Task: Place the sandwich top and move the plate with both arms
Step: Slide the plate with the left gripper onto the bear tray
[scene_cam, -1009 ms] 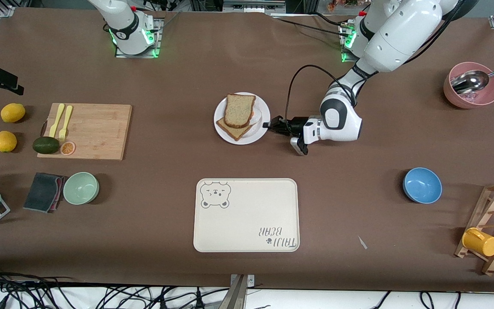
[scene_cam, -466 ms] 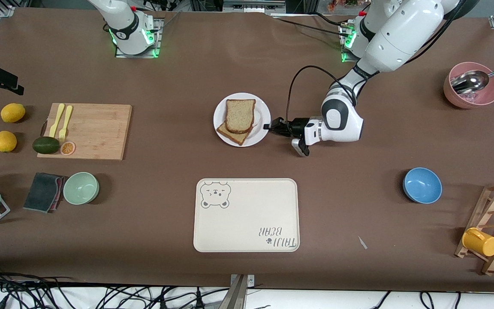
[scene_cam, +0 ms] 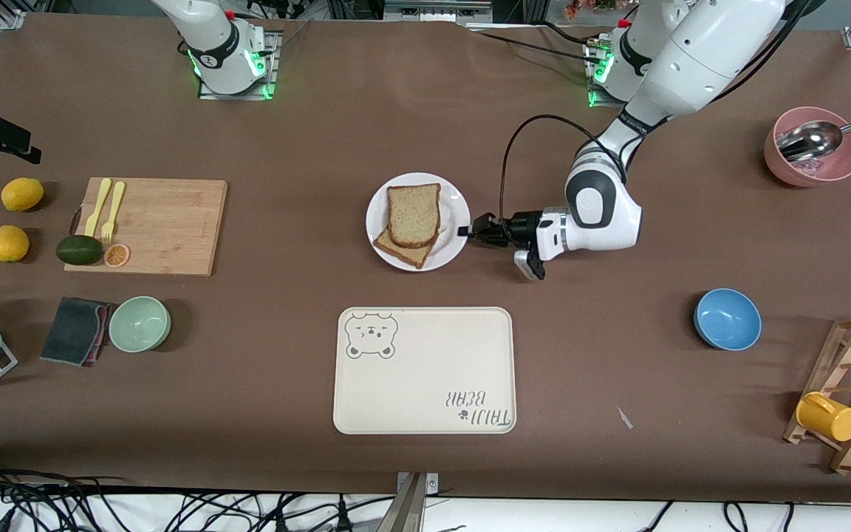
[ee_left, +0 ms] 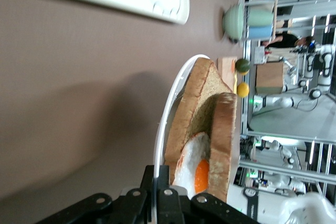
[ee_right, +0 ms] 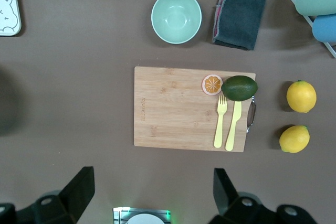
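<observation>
One plate point(scene_cam: 452, 250) (sandwich top point(scene_cam: 414, 214) aboard) now nearer the tray point(scene_cam: 425, 384), left tool point(scene_cam: 470, 230) clamped on its rim.

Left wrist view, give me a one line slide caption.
Left claw shut on the rim of the plate, which carries the sandwich top over a fried egg.
</observation>
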